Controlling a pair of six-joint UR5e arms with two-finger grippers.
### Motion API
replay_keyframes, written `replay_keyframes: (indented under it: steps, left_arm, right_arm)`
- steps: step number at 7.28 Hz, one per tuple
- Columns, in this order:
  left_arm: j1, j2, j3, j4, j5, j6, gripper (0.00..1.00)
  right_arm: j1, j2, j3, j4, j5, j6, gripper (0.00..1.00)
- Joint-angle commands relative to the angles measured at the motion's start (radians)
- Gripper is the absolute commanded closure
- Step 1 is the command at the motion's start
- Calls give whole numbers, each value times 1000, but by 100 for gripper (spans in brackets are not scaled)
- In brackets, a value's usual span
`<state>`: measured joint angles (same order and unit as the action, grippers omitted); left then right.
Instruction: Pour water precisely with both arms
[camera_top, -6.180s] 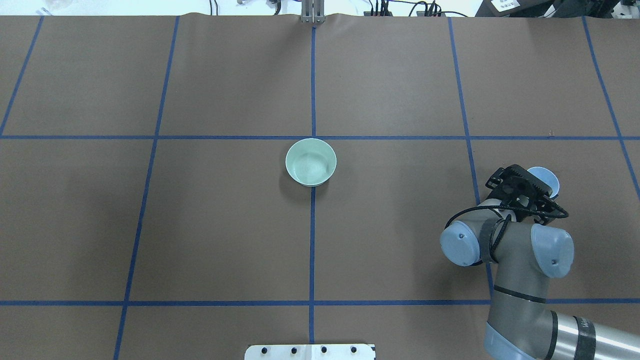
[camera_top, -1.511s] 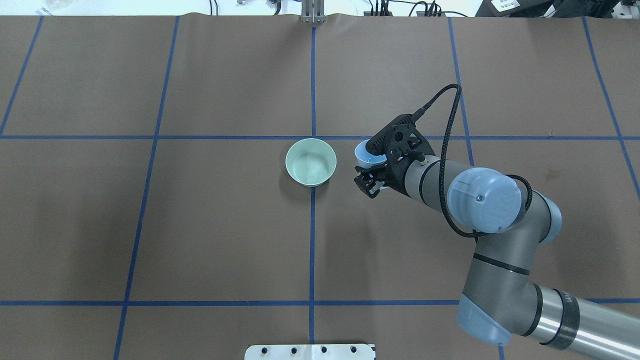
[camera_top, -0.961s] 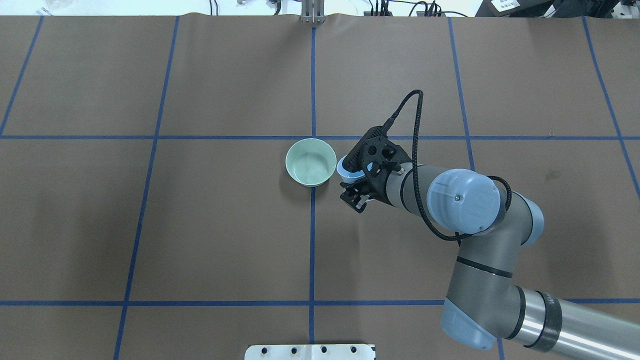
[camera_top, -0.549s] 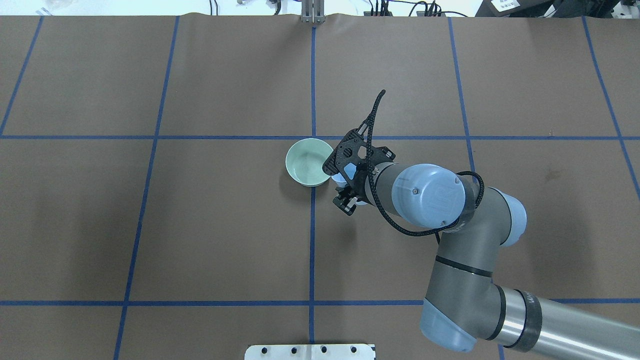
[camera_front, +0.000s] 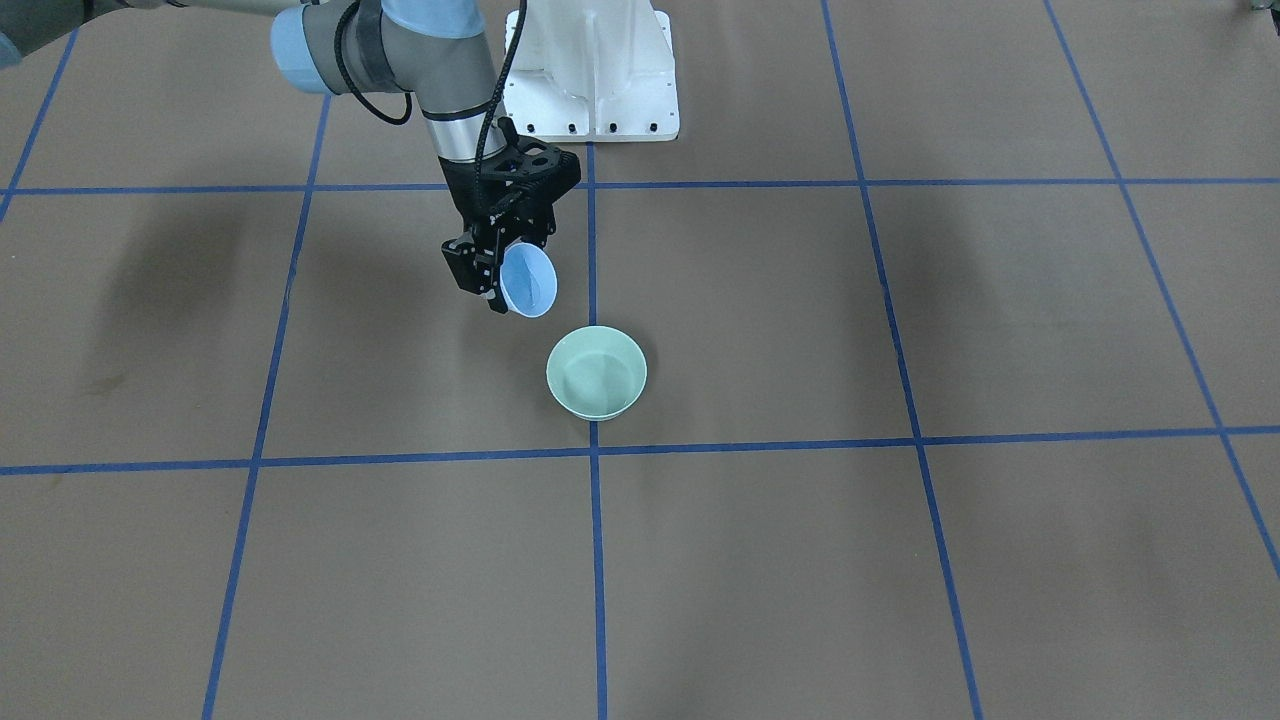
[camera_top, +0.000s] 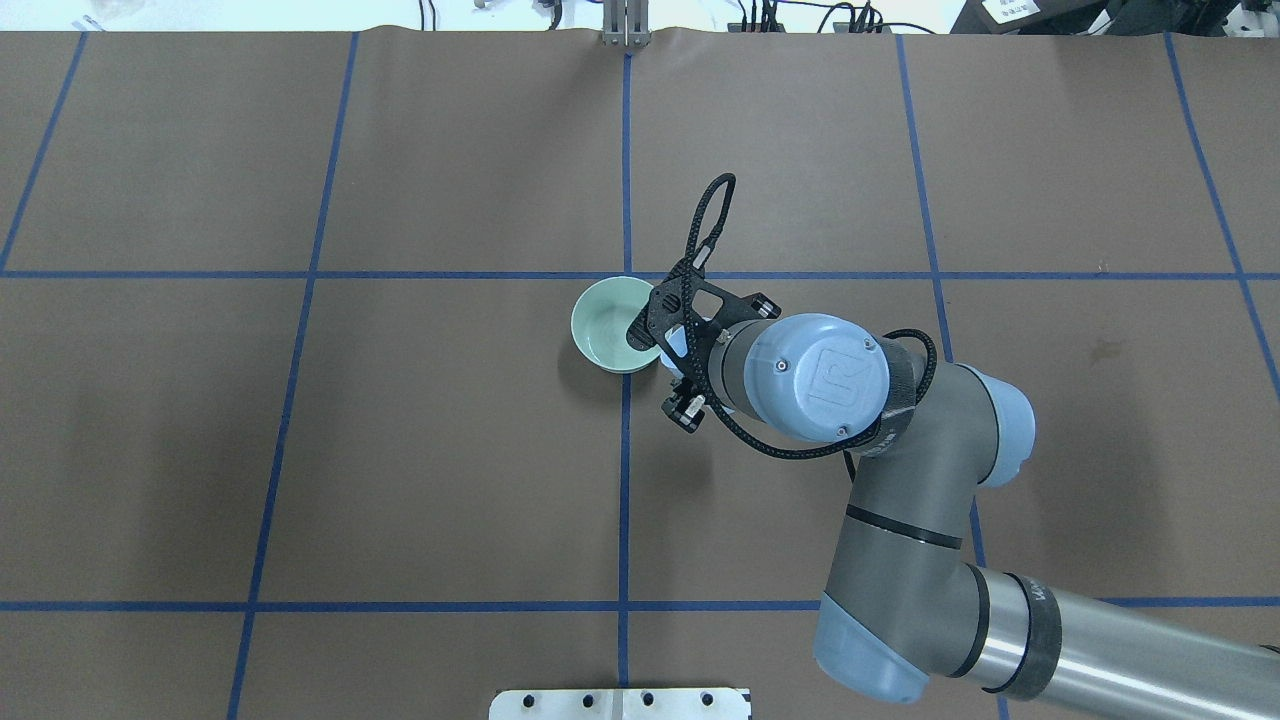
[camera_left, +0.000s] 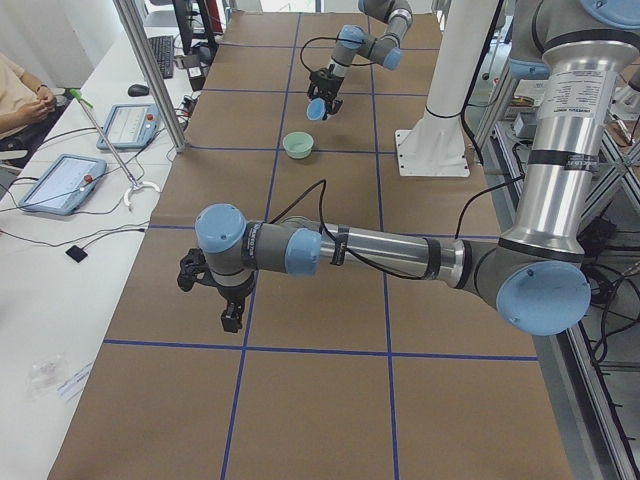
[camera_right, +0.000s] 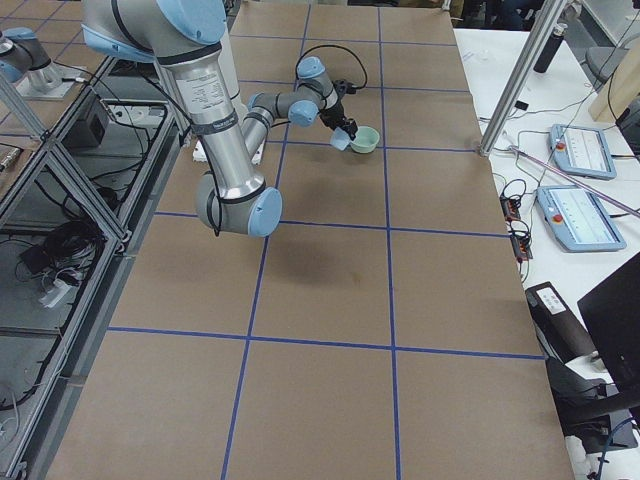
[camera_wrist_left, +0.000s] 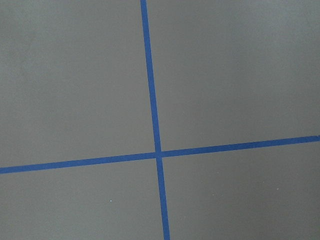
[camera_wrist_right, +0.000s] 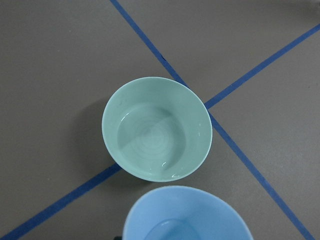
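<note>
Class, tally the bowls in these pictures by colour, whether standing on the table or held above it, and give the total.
Pale green bowl: 1
Blue bowl: 1
Total: 2

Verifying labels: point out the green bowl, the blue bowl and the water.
green bowl (camera_front: 597, 409), front-facing view, near outer wall.
blue bowl (camera_front: 529, 280), front-facing view, inner wall.
water (camera_wrist_right: 155, 146), right wrist view, surface inside green bowl.
</note>
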<state>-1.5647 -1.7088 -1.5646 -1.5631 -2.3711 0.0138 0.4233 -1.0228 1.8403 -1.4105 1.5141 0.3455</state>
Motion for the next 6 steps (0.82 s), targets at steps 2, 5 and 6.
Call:
replay_keyframes:
  steps: [2,5,6]
  left_arm:
    - [0,0,-2,0,0,0,0]
    - [0,2,-2,2,-43,0,0]
    - [0,2,0,2,-43,0,0]
  right_arm:
    - [3,64,-47,-30,1,9,100]
    - [22,110,-109,-28,5,7,100]
    - [35,137,-152,-28,36,7,100]
